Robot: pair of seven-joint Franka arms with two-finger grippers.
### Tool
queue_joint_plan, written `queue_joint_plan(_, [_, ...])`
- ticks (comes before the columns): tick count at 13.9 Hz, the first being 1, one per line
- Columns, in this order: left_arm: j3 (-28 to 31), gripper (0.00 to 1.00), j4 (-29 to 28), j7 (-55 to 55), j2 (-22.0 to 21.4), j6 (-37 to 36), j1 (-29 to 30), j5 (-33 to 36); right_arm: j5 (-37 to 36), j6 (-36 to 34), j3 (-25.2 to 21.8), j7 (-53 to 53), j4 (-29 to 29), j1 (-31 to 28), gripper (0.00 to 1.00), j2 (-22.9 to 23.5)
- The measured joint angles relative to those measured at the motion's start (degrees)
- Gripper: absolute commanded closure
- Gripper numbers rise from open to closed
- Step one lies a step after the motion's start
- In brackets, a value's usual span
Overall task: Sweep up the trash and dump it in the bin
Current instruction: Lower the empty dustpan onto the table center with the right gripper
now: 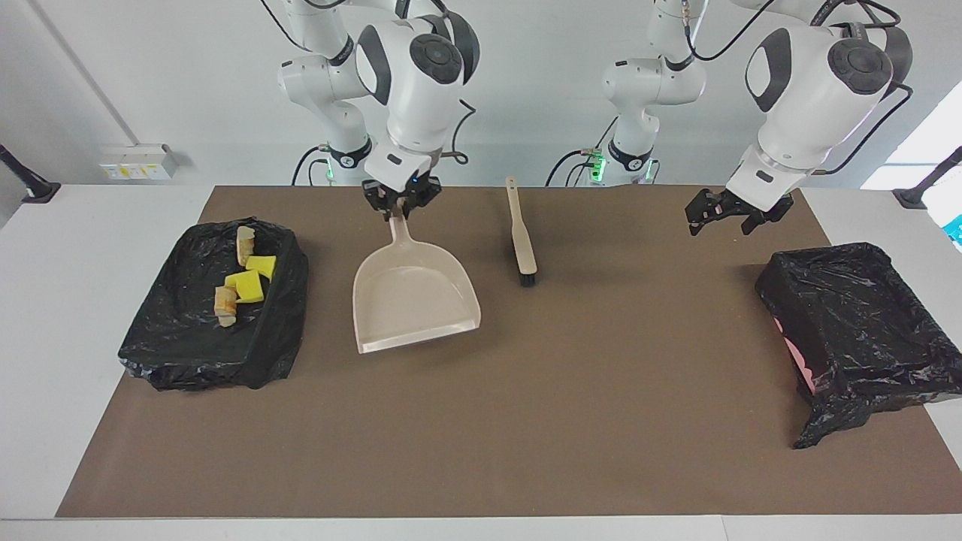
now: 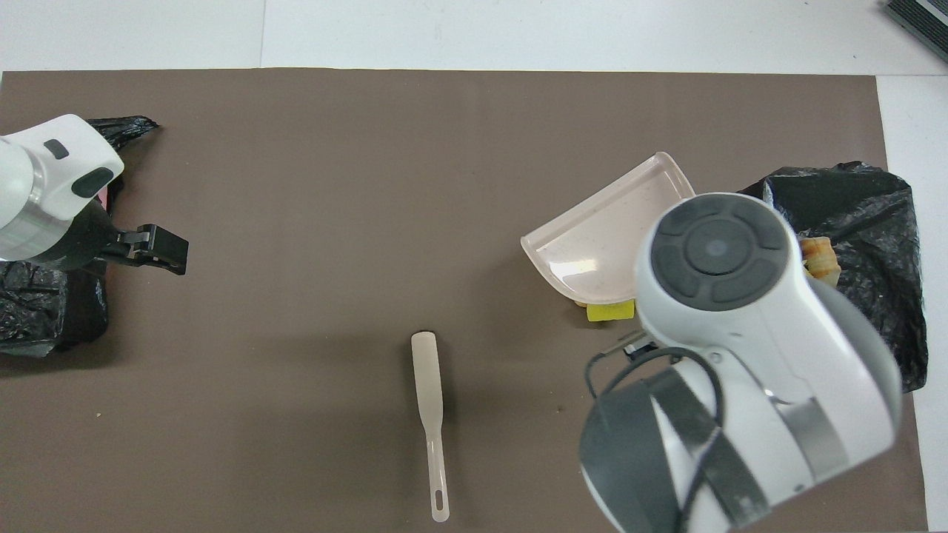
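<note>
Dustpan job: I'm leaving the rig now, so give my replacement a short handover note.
Right gripper: shut on the dustpan handle, pan empty, over the mat beside the bin.
Left gripper: open, empty, waiting above the mat near the second bin.
Brush: lying untouched mid-table.
Done: four pieces of trash lie in the bin at the right arm's end.
Left: a yellow piece shows under the pan's edge; anything else is hidden.
</note>
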Motion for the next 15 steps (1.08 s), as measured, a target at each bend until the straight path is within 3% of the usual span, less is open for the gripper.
queue_joint_plan(4, [0.00, 0.00, 0.00, 0.00, 0.00, 0.00, 0.00, 0.00, 0.07, 2.57, -0.55, 10.75, 14.43, 7.20, 1.00, 13.99])
queue_joint_plan(6, [0.00, 0.00, 0.00, 0.00, 0.00, 0.00, 0.00, 0.00, 0.06, 5.42, -0.96, 13.96, 18.07, 10.36, 1.00, 18.45])
queue_joint_plan(15, [0.00, 0.00, 0.00, 0.00, 0.00, 0.00, 0.00, 0.00, 0.05, 12.02, -1.45, 15.64, 19.24, 11.60, 1.00, 23.24])
